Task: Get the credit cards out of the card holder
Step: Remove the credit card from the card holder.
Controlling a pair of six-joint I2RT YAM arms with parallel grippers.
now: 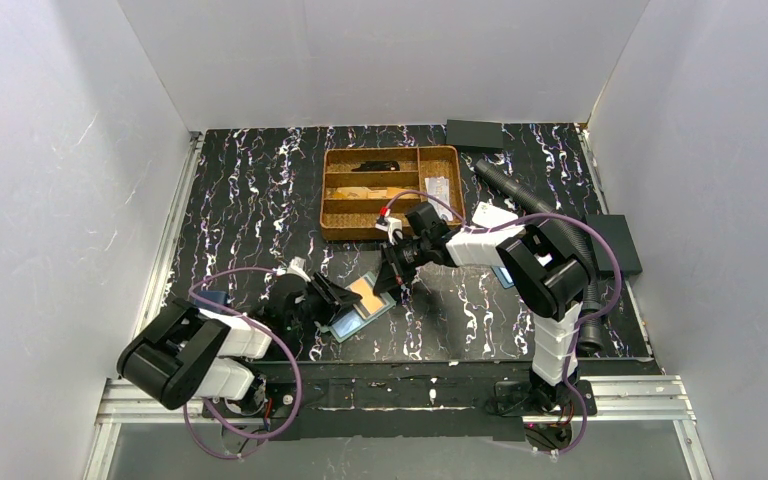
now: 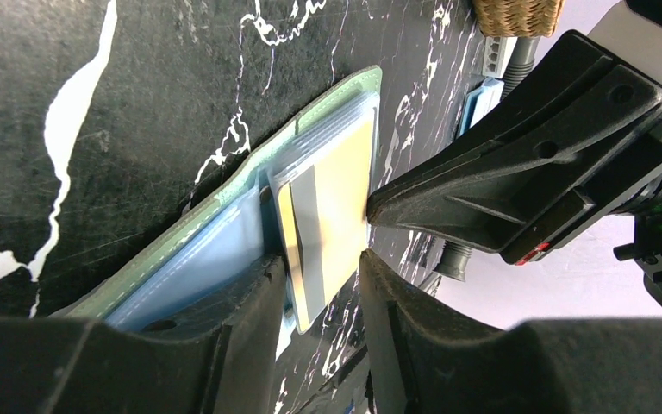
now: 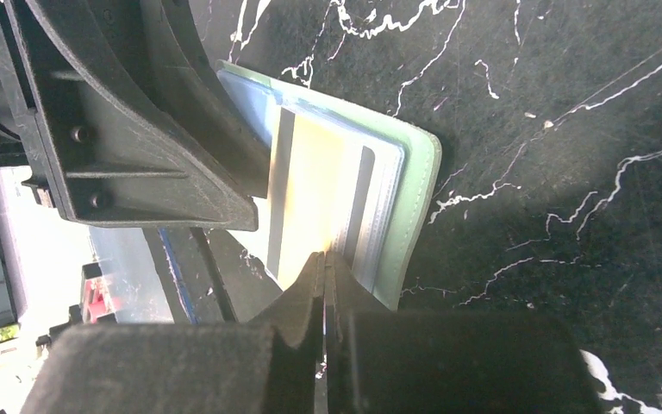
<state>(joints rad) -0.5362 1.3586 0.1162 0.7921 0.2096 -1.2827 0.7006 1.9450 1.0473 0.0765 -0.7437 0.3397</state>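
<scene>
The teal-green card holder (image 1: 372, 313) lies open on the black marbled table. An orange-gold card (image 1: 365, 292) with a grey stripe sticks partly out of one pocket, also in the left wrist view (image 2: 332, 207) and the right wrist view (image 3: 310, 190). The other pocket panel (image 2: 198, 259) looks bluish. My right gripper (image 1: 388, 275) is shut on the card's edge, its tips (image 3: 325, 260) pinched together there. My left gripper (image 1: 343, 300) is open (image 2: 319, 259). One of its fingers (image 2: 241, 310) rests on the holder's bluish panel, and the card's corner lies between the fingers.
A wicker divided tray (image 1: 332, 192) stands behind the holder. A black ribbed hose (image 1: 530, 200) and a black box (image 1: 615, 243) lie at the right, another black box (image 1: 474, 133) at the back. A blue holder (image 2: 483, 97) lies under the right arm.
</scene>
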